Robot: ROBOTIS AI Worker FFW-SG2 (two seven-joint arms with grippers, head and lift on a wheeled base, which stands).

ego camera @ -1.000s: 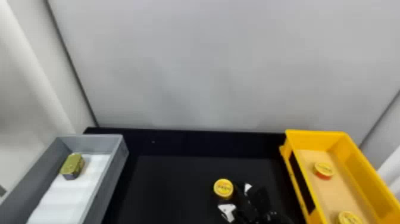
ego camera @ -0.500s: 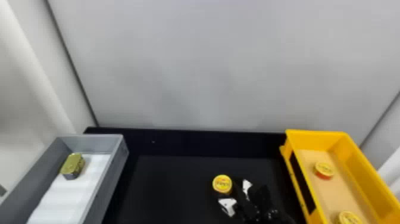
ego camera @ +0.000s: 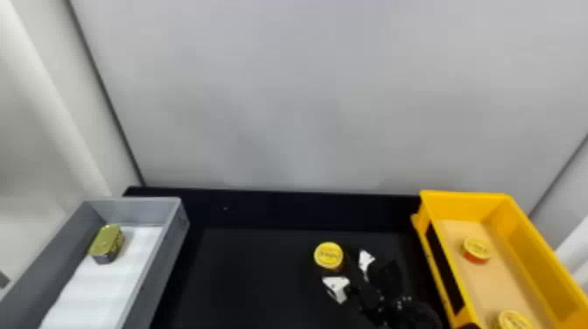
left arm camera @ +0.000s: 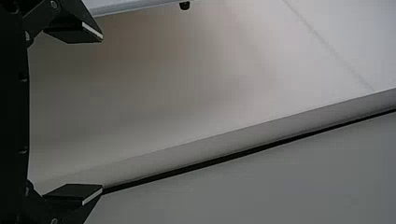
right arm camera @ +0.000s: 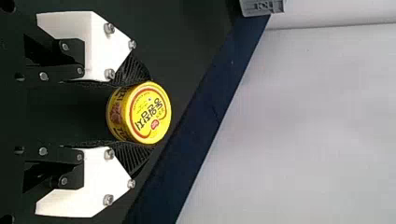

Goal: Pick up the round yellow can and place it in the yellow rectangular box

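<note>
In the head view my right gripper (ego camera: 344,267) is over the black table, right of centre, with the round yellow can (ego camera: 328,255) at its tips. The right wrist view has the can (right arm camera: 150,112) pinched by both black fingers of my right gripper (right arm camera: 148,113), its printed lid facing the camera. The yellow rectangular box (ego camera: 531,249) stands to the right of that gripper. My left gripper (left arm camera: 99,114) is parked, its fingers wide apart with nothing between them, facing pale panels.
Inside the yellow box sit two round yellow cans, one farther back (ego camera: 477,250) and one nearer (ego camera: 512,320). A grey box (ego camera: 168,258) at the left holds a gold rectangular tin (ego camera: 107,243) on white lining. A pale wall (ego camera: 284,96) rises behind the black table (ego camera: 249,271).
The can and my right gripper have moved up together in the head view, away from the bottom edge. The boxes and their contents have stayed put.
</note>
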